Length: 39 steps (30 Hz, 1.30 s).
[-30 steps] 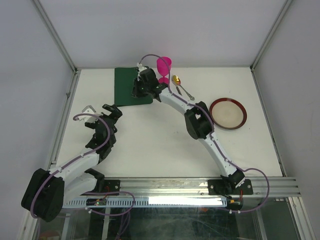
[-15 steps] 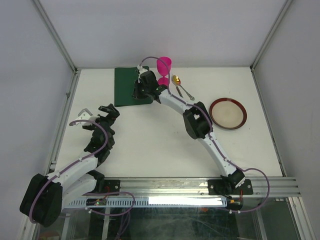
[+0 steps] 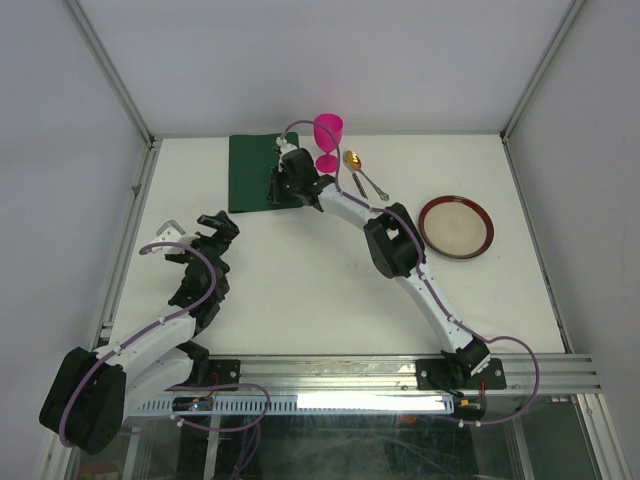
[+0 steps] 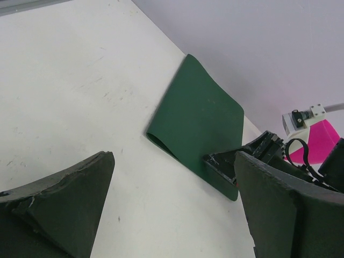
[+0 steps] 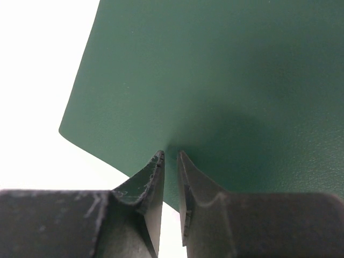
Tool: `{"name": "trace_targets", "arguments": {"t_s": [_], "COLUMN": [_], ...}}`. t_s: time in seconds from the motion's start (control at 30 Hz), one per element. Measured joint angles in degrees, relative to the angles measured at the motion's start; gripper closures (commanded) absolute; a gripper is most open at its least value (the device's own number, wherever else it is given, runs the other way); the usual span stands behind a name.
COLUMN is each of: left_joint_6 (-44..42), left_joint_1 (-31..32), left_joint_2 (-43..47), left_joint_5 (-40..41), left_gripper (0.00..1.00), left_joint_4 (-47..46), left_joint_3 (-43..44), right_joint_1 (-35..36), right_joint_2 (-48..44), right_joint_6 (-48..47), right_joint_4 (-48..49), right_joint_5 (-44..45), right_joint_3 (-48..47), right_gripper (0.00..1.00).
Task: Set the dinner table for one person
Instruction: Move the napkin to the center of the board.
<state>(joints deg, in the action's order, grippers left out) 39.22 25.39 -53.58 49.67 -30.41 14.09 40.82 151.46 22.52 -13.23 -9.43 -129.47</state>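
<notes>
As overhead view shows, dinner table (image 3: 300, 290) runs left—right.

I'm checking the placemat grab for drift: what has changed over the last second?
The right gripper, pinched on the green placemat at its near right corner, edged slightly down and toward the arm bases; that corner is now hidden beneath it. The left gripper, wide open, drew back a little toward the table's left edge. The pink goblet, spoon and plate stayed put.
</notes>
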Motion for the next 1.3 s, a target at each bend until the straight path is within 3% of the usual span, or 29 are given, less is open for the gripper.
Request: {"name": "trace_targets", "arguments": {"t_s": [0.53,1.0,1.3], "left_joint_6": [-0.1,0.0,0.2], "left_joint_1": [0.0,0.0,0.0], "left_joint_2": [1.6,4.9,4.0], "left_joint_5": [1.2,1.3,1.3], "left_gripper": [0.01,0.01,0.01], "left_joint_4": [-1.4,-0.9,-0.9], "left_joint_3": [-1.0,-1.5,-1.5], "right_joint_1": [4.8,11.6,13.6], "right_joint_2": [-8.4,-24.4,-29.3], "right_joint_6": [0.5,2.4,2.4], "right_joint_4": [2.9,0.7,-10.0], "right_joint_5": [3.8,8.5,14.4], "right_joint_3": [14.1,36.9,39.1], "right_gripper": [0.81,0.81,0.62]}}
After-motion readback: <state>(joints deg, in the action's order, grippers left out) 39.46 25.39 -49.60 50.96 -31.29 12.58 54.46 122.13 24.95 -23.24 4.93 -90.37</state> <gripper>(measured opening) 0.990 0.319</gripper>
